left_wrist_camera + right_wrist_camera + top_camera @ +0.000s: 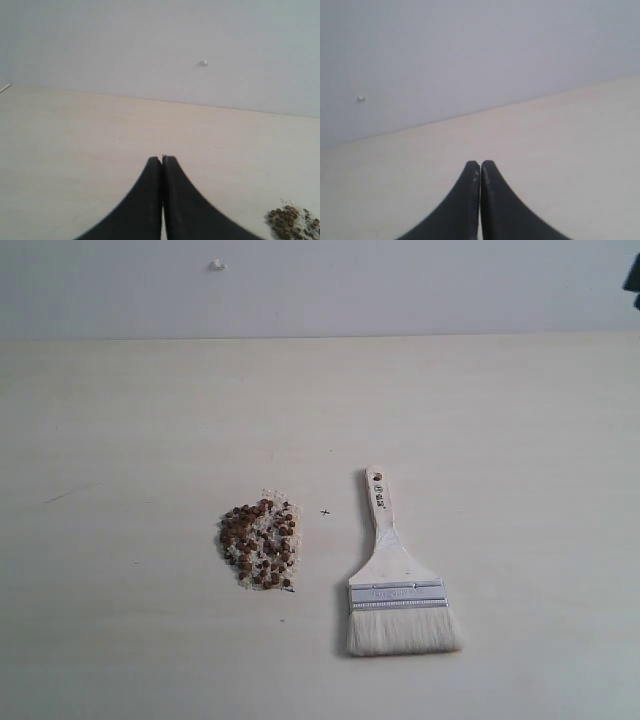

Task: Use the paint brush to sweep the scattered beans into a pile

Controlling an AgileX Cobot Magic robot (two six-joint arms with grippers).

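Observation:
The reddish-brown beans [260, 544], mixed with pale crumbs, lie gathered in one compact patch near the table's middle. To their right the paint brush [393, 575] lies flat, its wooden handle pointing away and its cream bristles [403, 629] toward the front. Only a bit of my right gripper shows in the exterior view. In the left wrist view my left gripper [162, 159] is shut with nothing in it, and an edge of the beans [292, 221] shows off to one side. My right gripper [480, 163] is shut and empty above bare table; neither beans nor brush appear in the right wrist view.
The pale wooden table [500, 420] runs back to a plain grey wall [320, 285] with a small white mark [217, 265]. A tiny dark speck [325, 512] lies between the beans and the brush handle. A dark bit of my right gripper shows at the upper right edge.

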